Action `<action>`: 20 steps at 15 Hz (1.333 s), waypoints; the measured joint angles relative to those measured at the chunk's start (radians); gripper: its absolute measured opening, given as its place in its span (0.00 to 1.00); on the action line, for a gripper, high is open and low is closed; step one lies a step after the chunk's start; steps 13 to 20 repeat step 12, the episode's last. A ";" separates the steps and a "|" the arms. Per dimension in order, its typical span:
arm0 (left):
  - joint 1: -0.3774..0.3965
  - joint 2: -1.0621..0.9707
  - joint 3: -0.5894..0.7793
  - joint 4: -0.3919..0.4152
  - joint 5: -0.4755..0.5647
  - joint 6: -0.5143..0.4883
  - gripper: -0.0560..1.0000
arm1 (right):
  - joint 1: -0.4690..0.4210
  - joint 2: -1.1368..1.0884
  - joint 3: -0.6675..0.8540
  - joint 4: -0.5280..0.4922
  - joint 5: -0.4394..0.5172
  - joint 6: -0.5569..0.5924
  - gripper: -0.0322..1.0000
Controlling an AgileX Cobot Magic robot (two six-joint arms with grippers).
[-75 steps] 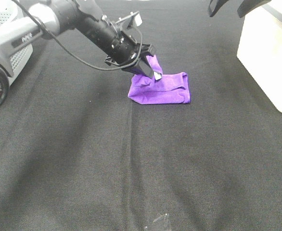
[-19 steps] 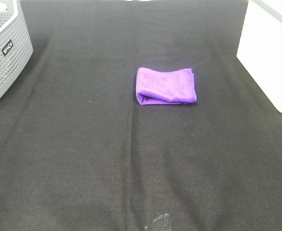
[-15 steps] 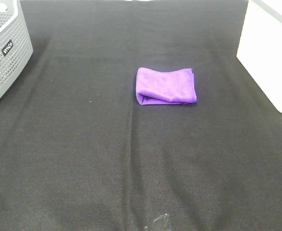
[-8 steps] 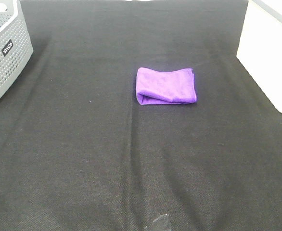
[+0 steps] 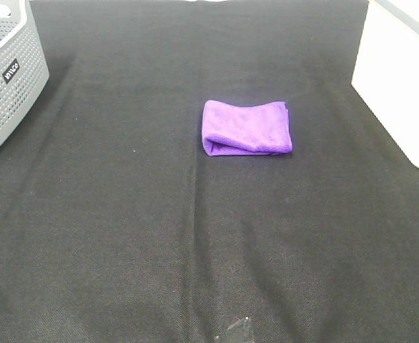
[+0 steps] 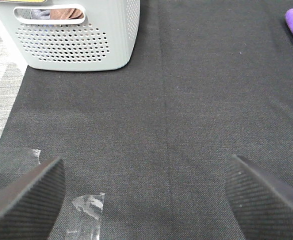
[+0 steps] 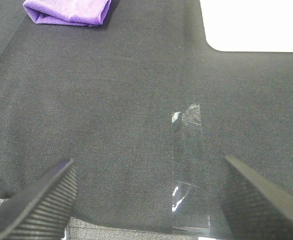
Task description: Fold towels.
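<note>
The purple towel (image 5: pixel 247 127) lies folded into a compact rectangle on the black cloth-covered table (image 5: pixel 159 236), a rounded fold along its near edge and its upper layer slightly rumpled. Nothing touches it. Taking the towel as the landmark: a grey perforated basket (image 5: pixel 6 75) stands well off to its left at the table's far-left corner, with something brown showing through the handle slot in the left wrist view. A white box (image 5: pixel 402 78) sits well to the towel's right, against the table's right edge. Toward the near edge of the table from the towel, a scrap of clear tape (image 5: pixel 237 329) is stuck to the black cloth, and another bit sits at the near-right edge.

The left gripper (image 6: pixel 146 200) hangs over the table edge near the basket, its fingers (image 6: pixel 24 200) spread wide and empty; only a corner of the towel shows there. The right gripper (image 7: pixel 146 200) hangs over a clear tape strip (image 7: pixel 189 165), fingers (image 7: pixel 259 200) wide apart, holding nothing.
</note>
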 joint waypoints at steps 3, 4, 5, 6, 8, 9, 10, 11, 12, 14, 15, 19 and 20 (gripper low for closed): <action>-0.029 0.000 0.000 0.000 0.000 0.000 0.83 | 0.000 0.000 0.000 0.000 0.000 0.000 0.76; -0.035 0.000 0.000 0.000 0.000 0.000 0.83 | 0.000 0.000 0.000 0.000 0.000 0.000 0.76; -0.035 0.000 0.000 0.000 0.000 0.000 0.83 | 0.000 0.000 0.000 0.000 0.000 0.000 0.76; -0.035 0.000 0.000 0.000 0.000 0.000 0.83 | 0.000 0.000 0.000 0.000 0.000 0.000 0.76; -0.035 0.000 0.000 0.000 0.000 -0.001 0.83 | 0.000 0.000 0.000 0.000 0.000 0.000 0.76; -0.035 0.000 0.000 0.000 0.000 -0.001 0.83 | 0.000 0.000 0.000 0.000 0.000 0.000 0.76; -0.035 0.000 0.000 0.000 0.000 -0.001 0.83 | 0.000 0.000 0.000 0.000 0.000 0.000 0.76; -0.035 0.000 0.000 0.000 0.000 -0.001 0.83 | 0.000 0.000 0.000 0.000 0.000 0.000 0.76; -0.035 0.000 0.000 0.000 0.000 -0.001 0.83 | 0.000 0.000 0.000 0.000 0.000 0.000 0.76; -0.035 0.000 0.000 0.000 0.000 -0.001 0.83 | 0.000 0.000 0.000 0.000 0.000 0.000 0.76; -0.035 0.000 0.000 0.000 0.000 -0.001 0.83 | 0.000 0.000 0.000 0.000 0.000 0.000 0.76; -0.035 0.000 0.000 0.000 0.000 -0.001 0.83 | 0.000 0.000 0.000 0.000 0.000 0.000 0.76; -0.035 0.000 0.000 0.000 0.000 -0.001 0.83 | 0.000 0.000 0.000 0.000 0.000 0.000 0.76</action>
